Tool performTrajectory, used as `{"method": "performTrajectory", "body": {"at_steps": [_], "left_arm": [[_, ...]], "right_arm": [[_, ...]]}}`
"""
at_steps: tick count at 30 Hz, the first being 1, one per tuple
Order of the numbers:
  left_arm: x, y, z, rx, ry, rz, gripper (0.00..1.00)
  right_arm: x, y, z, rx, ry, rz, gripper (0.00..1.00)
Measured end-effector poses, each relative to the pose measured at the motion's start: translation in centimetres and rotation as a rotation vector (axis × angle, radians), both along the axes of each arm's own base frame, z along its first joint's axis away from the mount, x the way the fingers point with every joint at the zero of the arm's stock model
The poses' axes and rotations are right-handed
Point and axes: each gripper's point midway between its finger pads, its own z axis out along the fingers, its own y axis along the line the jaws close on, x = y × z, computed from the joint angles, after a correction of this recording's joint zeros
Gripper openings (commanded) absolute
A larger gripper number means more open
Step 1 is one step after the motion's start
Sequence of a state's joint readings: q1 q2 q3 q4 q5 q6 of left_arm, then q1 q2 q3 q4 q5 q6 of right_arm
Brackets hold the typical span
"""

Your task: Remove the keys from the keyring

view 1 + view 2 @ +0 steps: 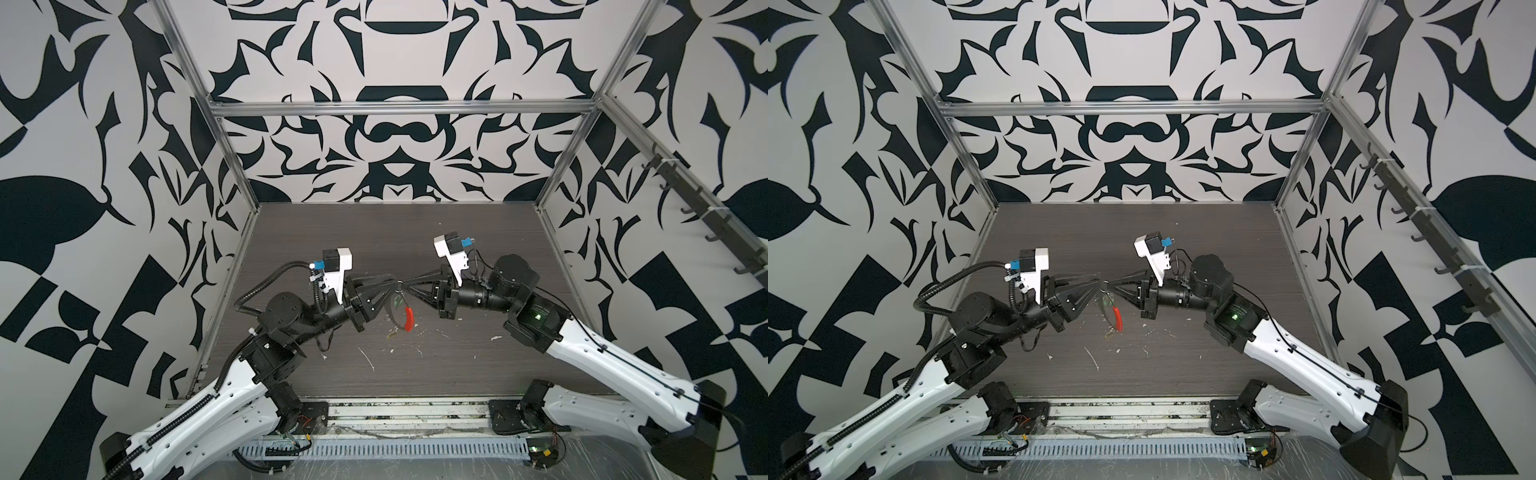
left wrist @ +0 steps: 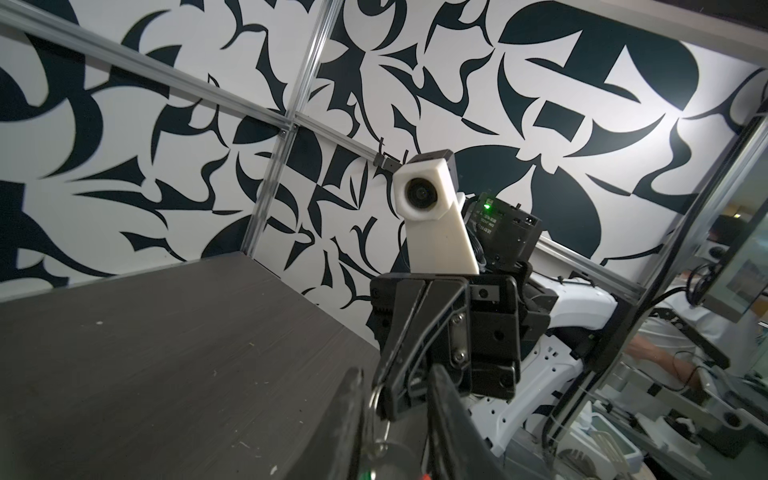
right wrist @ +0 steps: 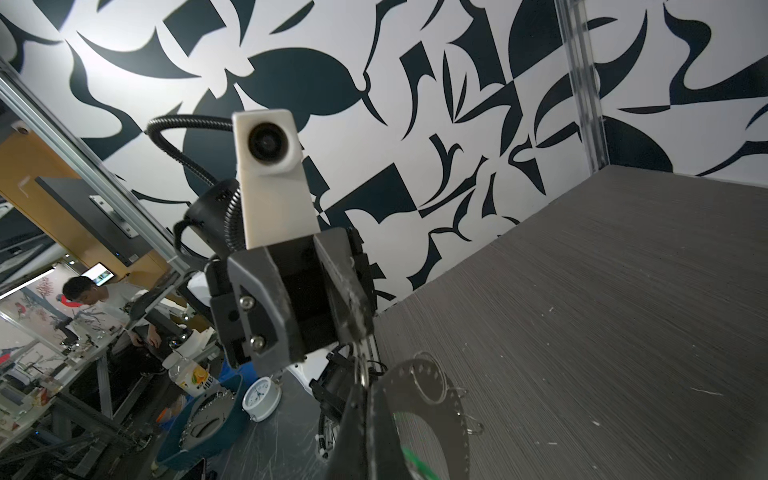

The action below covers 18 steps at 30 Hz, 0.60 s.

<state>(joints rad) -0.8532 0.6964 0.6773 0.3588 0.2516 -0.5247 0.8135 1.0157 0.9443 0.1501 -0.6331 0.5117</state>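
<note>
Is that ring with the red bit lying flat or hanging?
Hanging. The keyring dangles edge-on below where both arms' fingers meet; whether its bottom touches the table, cannot tell.

The keyring (image 1: 409,319), a thin grey hoop (red sleeve low on its arc), hangs upright in mid-air; green-tagged key (image 1: 399,297) near its top, yellow-tagged key (image 1: 392,332) at its bottom.

You have black-and-white patterned walls (image 1: 124,124) on three sides, braced by an aluminium frame (image 1: 399,107). Your dark wood-grain bench (image 1: 457,374) is flecked with white scuffs. A rail of hooks (image 1: 675,176) runs along the right-hand wall.
</note>
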Motion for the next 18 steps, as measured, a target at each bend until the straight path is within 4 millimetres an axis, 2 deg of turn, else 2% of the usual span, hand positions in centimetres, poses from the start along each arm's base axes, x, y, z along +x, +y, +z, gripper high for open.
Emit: {"method": "performTrajectory", "body": {"at_steps": [4,9,18], "left_arm": [[-0.5,0.6,0.3,-0.004,-0.006,0.004,0.36],[-0.5,0.3,-1.3,0.069,0.026,-0.006,0.34],[-1.0,-1.2,-2.7,0.217,0.084,-0.083,0.34]], "right_arm": [[-0.5,-0.3,0.6,-0.061,-0.031,0.014,0.0],[-0.9,-0.4,1.4,-0.129,-0.073,0.04,0.0],[-1.2,-0.3,-0.9,-0.281,-0.063,0.094,0.0]]}}
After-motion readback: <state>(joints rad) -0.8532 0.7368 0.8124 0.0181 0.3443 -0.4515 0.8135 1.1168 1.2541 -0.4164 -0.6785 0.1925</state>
